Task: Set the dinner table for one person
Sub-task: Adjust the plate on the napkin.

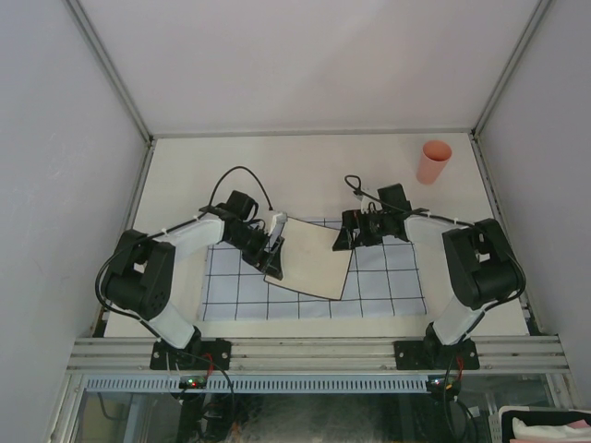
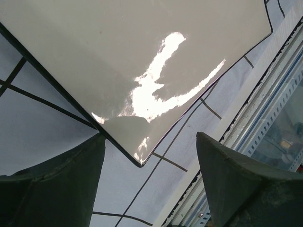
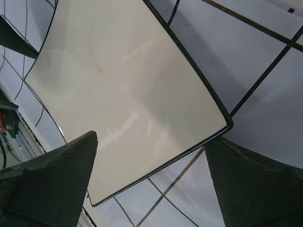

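Stiff, slick, breakable plate [image 1: 312, 263], I'd say: pinch its rim; left pincer [image 2: 150, 137] and right pincer [image 3: 151, 136] gape empty beside it.

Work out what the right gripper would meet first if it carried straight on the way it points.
Most likely the square plate: its dark-rimmed corner sits between the right gripper's open fingers. Depth is unclear, so the grid cloth beneath might be touched almost together with it.

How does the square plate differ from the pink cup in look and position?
The square plate is flat, off-white with a dark rim; the pink cup is round and tall. The plate is on the grid cloth; the cup stands on the bare dinner table, far right.
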